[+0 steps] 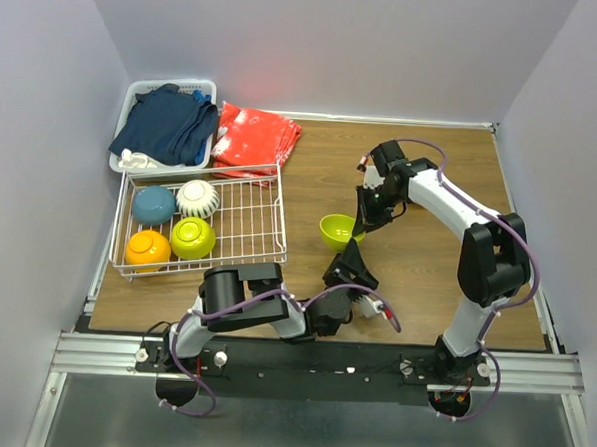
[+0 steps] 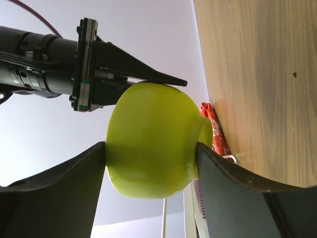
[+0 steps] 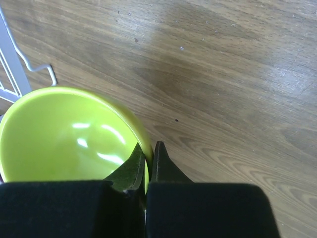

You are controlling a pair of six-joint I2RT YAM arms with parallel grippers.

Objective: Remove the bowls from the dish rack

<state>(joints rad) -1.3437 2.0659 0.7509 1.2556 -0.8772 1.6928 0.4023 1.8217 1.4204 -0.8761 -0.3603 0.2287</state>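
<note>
On the left part of the wooden table (image 1: 425, 290), the white wire dish rack (image 1: 254, 221) holds four bowls: a blue bowl (image 1: 153, 205) and a white ribbed bowl (image 1: 197, 198) in the far row, a yellow-orange bowl (image 1: 148, 247) and a lime green bowl (image 1: 193, 238) in the near row. Right of the rack and apart from it, a second lime green bowl (image 1: 336, 229) is upright near the middle of the table. The right gripper (image 3: 147, 153) is clamped on its rim, one finger inside and one outside, and the left gripper (image 2: 151, 146) has its fingers wide, set against two opposite sides of the same bowl.
</note>
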